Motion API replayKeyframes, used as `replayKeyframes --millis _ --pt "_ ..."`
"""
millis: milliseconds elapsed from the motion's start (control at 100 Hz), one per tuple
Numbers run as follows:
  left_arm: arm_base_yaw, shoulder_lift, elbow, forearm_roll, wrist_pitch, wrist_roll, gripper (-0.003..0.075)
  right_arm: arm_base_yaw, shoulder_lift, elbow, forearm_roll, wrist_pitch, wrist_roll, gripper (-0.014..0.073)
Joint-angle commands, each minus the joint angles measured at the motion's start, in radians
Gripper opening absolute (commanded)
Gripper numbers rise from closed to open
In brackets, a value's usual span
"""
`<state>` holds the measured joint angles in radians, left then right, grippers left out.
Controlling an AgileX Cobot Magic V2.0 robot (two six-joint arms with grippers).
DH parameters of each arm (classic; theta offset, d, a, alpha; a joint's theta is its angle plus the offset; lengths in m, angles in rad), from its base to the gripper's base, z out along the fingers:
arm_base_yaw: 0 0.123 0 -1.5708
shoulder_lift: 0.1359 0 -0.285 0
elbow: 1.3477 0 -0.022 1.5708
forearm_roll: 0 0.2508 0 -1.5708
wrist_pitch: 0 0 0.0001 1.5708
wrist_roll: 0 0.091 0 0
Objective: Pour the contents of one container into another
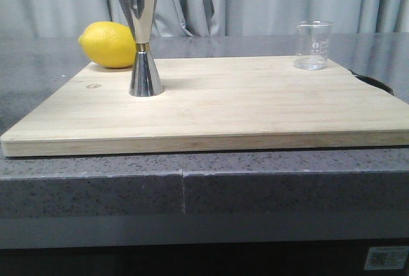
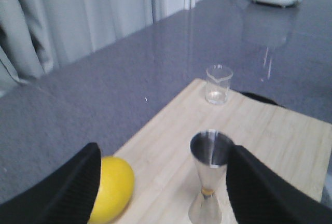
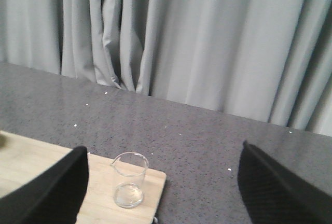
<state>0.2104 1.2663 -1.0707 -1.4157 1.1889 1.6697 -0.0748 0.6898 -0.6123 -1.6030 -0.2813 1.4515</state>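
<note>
From the front neither of my arms shows. At the wrists only the dark ribbed fingers (image 2: 62, 193) appear — my left gripper (image 2: 163, 187) and right gripper (image 3: 161, 193) both spread wide, holding nothing. The pale wooden board (image 1: 255, 107) lies on speckled grey stone before grey curtains. The glass beaker (image 1: 313, 46) stands at its far right corner; the steel jigger (image 1: 143, 39) stands upright on the board's left, beside the lemon (image 1: 107, 44).
</note>
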Motion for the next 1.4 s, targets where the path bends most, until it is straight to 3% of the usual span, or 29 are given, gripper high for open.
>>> replayKeyframes --millis 0,300,480,720,950,1390 --pt "0.020 -0.105 -0.027 -0.120 0.001 -0.013 0.0474 -0.005 -0.001 -0.034 0.048 0.074 -0.003 0.0532" --pt "0.042 -0.392 -0.021 -0.058 -0.611 -0.198 0.0474 -0.005 -0.001 -0.117 0.048 0.229 -0.003 0.0532" --pt "0.042 -0.550 0.053 0.004 -0.723 -0.238 0.0474 -0.005 -0.019 -0.132 0.046 0.229 -0.003 0.0532" --pt "0.042 -0.760 0.283 0.020 -0.955 -0.326 0.0474 -0.005 -0.144 -0.132 0.005 0.255 -0.003 0.0532" --pt "0.042 -0.875 0.504 -0.063 -1.011 -0.333 0.0474 -0.005 -0.256 -0.064 0.003 0.281 -0.003 0.0532" --pt "0.042 -0.905 0.726 -0.133 -0.917 -0.333 0.0474 -0.005 -0.432 0.229 0.028 0.326 -0.003 0.0531"
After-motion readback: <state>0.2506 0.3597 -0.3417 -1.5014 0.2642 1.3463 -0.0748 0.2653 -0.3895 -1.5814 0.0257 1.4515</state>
